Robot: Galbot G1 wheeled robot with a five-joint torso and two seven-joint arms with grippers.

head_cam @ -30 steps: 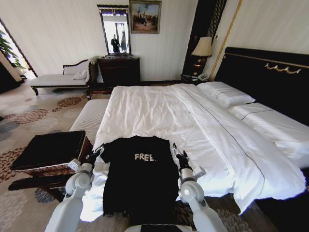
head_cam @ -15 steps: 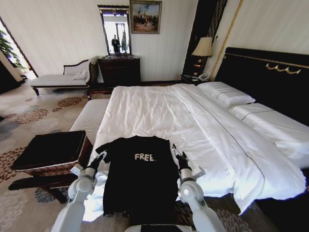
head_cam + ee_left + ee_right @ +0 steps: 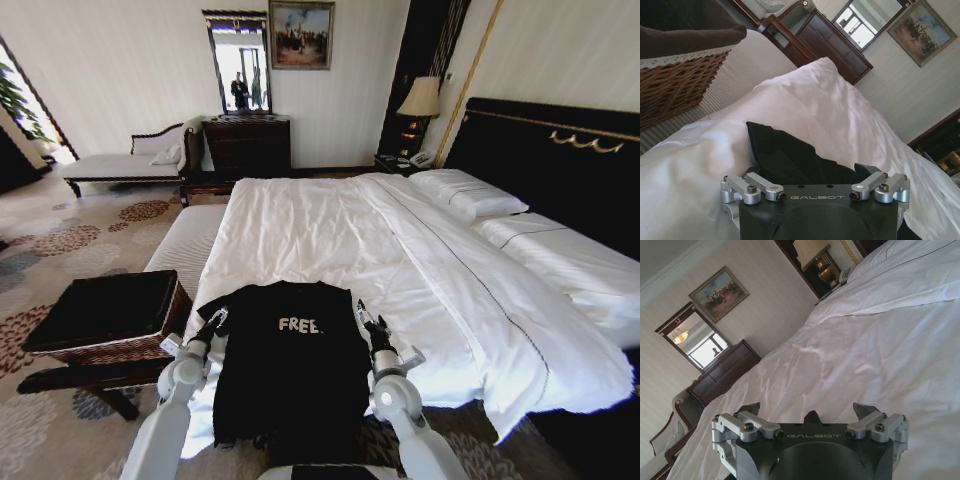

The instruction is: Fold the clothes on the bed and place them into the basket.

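Folding is barely begun: the black short-sleeved "FREE." T-shirt (image 3: 290, 365) lies flat on the white-duveted bed (image 3: 330, 240). Left gripper (image 3: 216, 320) and right gripper (image 3: 366, 322), both spread, flank it; the brown woven wicker basket (image 3: 95, 335) beside the bed awaits.

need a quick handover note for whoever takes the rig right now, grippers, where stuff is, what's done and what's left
Left gripper: jaws open, at the T-shirt's left sleeve, holding nothing.
Right gripper: jaws open, beside the T-shirt's right edge, holding nothing.
T-shirt: black, "FREE" lettering facing up, spread flat on the near corner of the bed, its lower part hanging over the bed's edge.
Basket: brown wicker with dark lining, beside the bed on the robot's left; nothing seen inside.
Done: shirt laid out, both grippers placed at its sides.
Left: grasp, fold the shirt, carry it into the basket.
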